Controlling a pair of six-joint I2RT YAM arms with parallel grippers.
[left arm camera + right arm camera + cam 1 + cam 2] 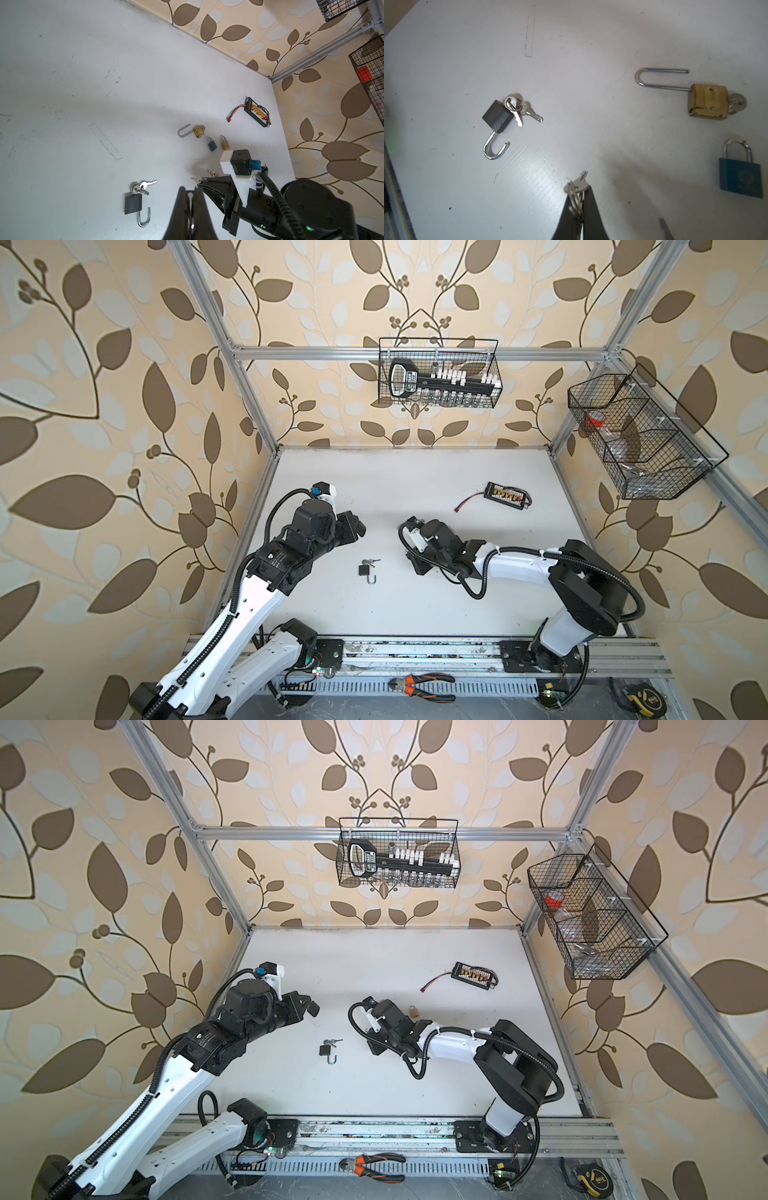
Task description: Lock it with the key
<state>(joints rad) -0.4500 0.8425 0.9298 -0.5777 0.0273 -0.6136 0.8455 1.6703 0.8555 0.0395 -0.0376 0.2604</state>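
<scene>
Pinches key ring in closed right gripper, likely about to let it go onto the table; parks shut, empty left gripper near open black padlock, probably to steady it.

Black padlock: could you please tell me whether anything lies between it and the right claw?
Nothing visible does: only bare table separates the right claw, gripping its keys, from the black padlock.

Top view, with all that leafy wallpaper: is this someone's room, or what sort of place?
Most likely a robot test booth, not a home: wallpaper covers panels on an aluminium frame, the left arm and right arm are mounted on a rail, and pliers lie beside it.
</scene>
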